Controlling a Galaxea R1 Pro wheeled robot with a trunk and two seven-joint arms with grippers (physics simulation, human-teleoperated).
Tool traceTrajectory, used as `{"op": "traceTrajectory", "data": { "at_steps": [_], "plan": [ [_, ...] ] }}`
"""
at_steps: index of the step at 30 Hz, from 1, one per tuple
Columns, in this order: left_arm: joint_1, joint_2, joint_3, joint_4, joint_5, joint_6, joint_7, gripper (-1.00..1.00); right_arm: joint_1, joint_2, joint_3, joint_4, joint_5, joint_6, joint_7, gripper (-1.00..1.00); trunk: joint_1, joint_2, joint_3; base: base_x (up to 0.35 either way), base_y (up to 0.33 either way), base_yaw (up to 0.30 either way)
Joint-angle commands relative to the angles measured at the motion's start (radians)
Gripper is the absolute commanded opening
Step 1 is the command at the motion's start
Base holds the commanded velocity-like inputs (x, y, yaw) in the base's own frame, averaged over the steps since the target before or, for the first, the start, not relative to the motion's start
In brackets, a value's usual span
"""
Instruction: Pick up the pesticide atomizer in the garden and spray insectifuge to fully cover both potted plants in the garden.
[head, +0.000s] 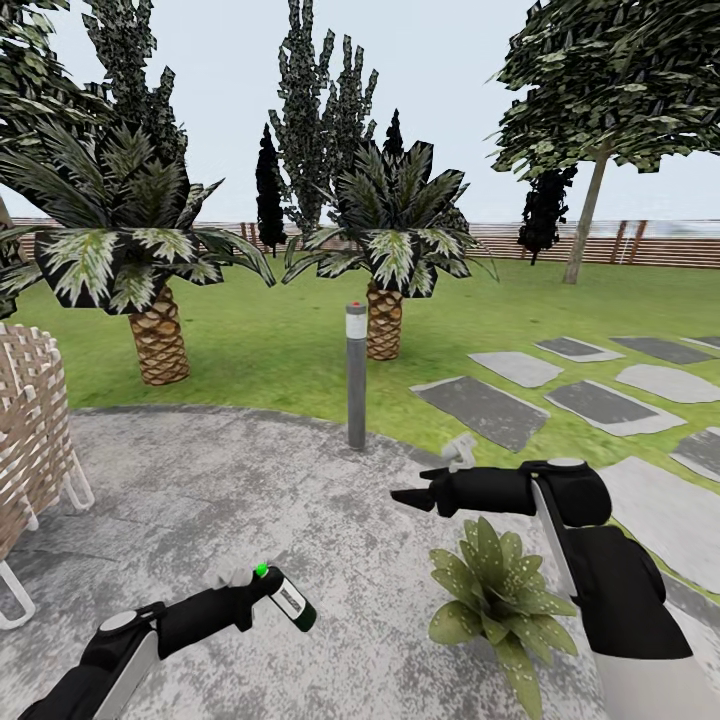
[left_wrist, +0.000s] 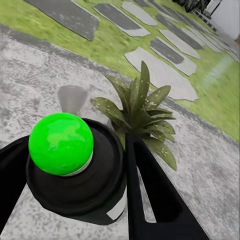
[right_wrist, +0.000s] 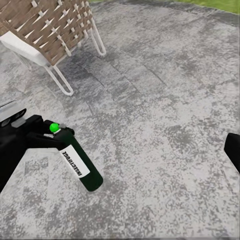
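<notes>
Atomizer (head: 291, 598): held above the patio (head: 300, 480) by the left gripper (head: 252, 583), clamped at the neck under a green tip. Likely light, rigid, smooth; the neck grip suits it. Nearest plant (head: 495, 585) lies just right, speckled white. Right gripper (head: 415, 497): open and empty. Chair (head: 35, 440) and post (head: 356, 375) well apart; room ample.

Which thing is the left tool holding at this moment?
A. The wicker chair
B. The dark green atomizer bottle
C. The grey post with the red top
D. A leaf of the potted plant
B: the left tool is closed around the top end of the dark green atomizer bottle, lifted above the stone patio.
</notes>
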Motion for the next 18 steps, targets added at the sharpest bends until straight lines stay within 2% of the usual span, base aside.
{"op": "traceTrajectory", "data": {
  "at_steps": [1, 12, 17, 18],
  "plan": [
    [-0.001, 0.001, 0.002, 0.001, 0.010, 0.004, 0.000, -1.00, 0.000, -0.001, 0.000, -0.001, 0.009, 0.004, 0.010, 1.00, 0.000, 0.000, -0.001, 0.000, 0.000, 0.000],
    [-0.010, -0.004, 0.002, 0.005, 0.009, -0.009, -0.009, -1.00, 0.003, -0.007, 0.004, -0.002, 0.005, 0.004, 0.018, 1.00, 0.000, 0.000, -0.001, 0.000, 0.000, 0.000],
    [-0.015, -0.006, -0.003, 0.000, 0.009, -0.015, -0.013, -1.00, 0.003, -0.010, 0.008, -0.001, 0.009, 0.004, 0.073, 1.00, 0.000, 0.000, -0.001, 0.000, 0.000, 0.000],
    [-0.018, -0.005, -0.008, -0.006, 0.010, -0.018, -0.028, -1.00, 0.004, -0.012, 0.009, -0.001, 0.013, 0.004, 0.089, 1.00, 0.000, 0.000, -0.001, 0.000, 0.000, 0.000]
  ]
}}
